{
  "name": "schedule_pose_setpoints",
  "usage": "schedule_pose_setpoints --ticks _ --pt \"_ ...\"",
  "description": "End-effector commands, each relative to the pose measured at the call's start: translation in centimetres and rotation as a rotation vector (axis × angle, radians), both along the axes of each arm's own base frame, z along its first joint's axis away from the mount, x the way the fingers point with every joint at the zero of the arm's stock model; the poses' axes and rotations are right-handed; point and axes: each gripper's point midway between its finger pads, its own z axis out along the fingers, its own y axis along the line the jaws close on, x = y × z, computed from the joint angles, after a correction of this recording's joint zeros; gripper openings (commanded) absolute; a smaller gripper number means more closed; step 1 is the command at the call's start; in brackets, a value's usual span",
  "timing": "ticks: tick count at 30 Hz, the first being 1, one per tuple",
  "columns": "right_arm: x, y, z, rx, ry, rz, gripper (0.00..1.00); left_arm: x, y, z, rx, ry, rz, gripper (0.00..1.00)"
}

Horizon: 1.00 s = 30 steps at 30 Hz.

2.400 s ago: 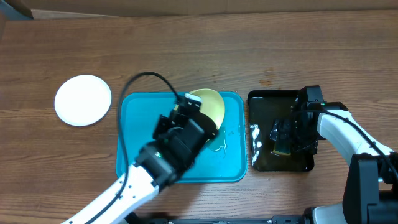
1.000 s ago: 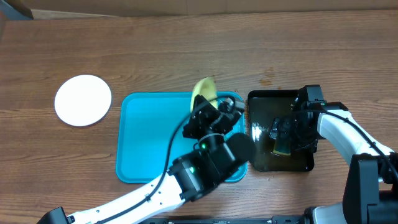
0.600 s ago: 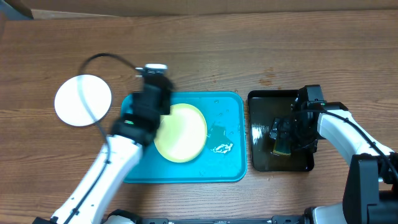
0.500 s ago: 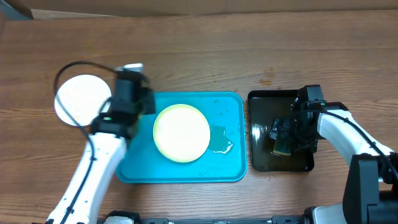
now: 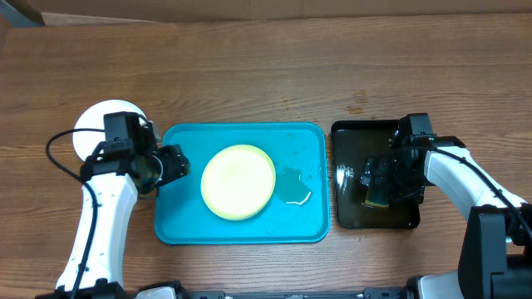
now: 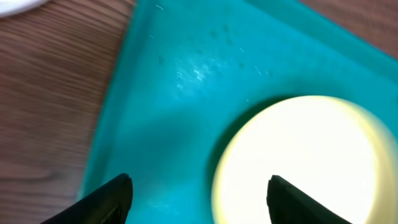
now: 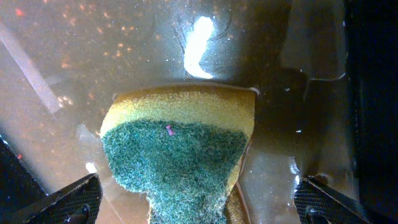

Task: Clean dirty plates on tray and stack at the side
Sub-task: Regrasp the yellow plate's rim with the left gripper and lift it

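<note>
A pale yellow plate (image 5: pixel 238 181) lies flat in the middle of the turquoise tray (image 5: pixel 184 218). A white plate (image 5: pixel 98 124) rests on the table left of the tray, half covered by my left arm. My left gripper (image 5: pixel 172 163) hovers over the tray's left edge, open and empty. In the left wrist view the yellow plate (image 6: pixel 305 162) shows below its fingers (image 6: pixel 112 200). My right gripper (image 5: pixel 380 179) hangs open over the black tray. A green and yellow sponge (image 7: pixel 180 146) lies between its fingers (image 7: pixel 65 202), ungripped.
The black tray (image 5: pixel 374 128) right of the turquoise tray holds brownish water. A small puddle (image 5: pixel 293 188) sits on the turquoise tray just right of the yellow plate. A cardboard edge (image 5: pixel 249 7) runs along the table's far side.
The yellow plate was held tilted above the tray's far right; it now lies flat in the middle. My left gripper opened and drew back left. The right arm stayed still.
</note>
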Motion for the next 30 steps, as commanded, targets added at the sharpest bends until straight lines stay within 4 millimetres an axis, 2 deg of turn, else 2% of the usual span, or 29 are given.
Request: schedule_pose_setpoints --ticks 1,9,13,14,17,22,23,26,30 --pt "0.1 -0.2 0.2 -0.011 -0.013 0.000 1.00 -0.9 -2.8 -2.4 -0.048 0.067 -0.118 0.73" --pt "0.1 -0.2 0.2 -0.011 -0.013 0.000 1.00 -0.7 -6.4 -7.9 -0.040 0.189 -0.248 0.77" --pt "0.1 -0.2 0.2 -0.011 -0.013 0.000 1.00 -1.2 -5.9 -10.4 0.008 0.262 -0.247 0.61" --pt "0.1 -0.2 0.2 -0.011 -0.013 0.000 1.00 -1.5 -5.3 -11.0 0.039 0.285 -0.240 0.52" --pt "0.1 -0.2 0.2 -0.011 -0.013 0.000 1.00 -1.6 -4.8 -11.1 0.068 0.292 -0.235 0.42" --pt "0.1 -0.2 0.2 -0.011 -0.013 0.000 1.00 -1.4 -4.8 -11.1 0.068 0.287 -0.236 0.07" --pt "0.1 -0.2 0.2 -0.011 -0.013 0.000 1.00 -1.3 -4.8 -11.0 0.068 0.285 -0.236 0.04" --pt "0.1 -0.2 0.2 -0.011 -0.013 0.000 1.00 -0.5 -4.8 -10.0 0.068 0.274 -0.235 0.04" --pt "0.1 -0.2 0.2 -0.011 -0.013 0.000 1.00 1.8 -4.8 -6.4 0.080 0.198 -0.230 0.04"
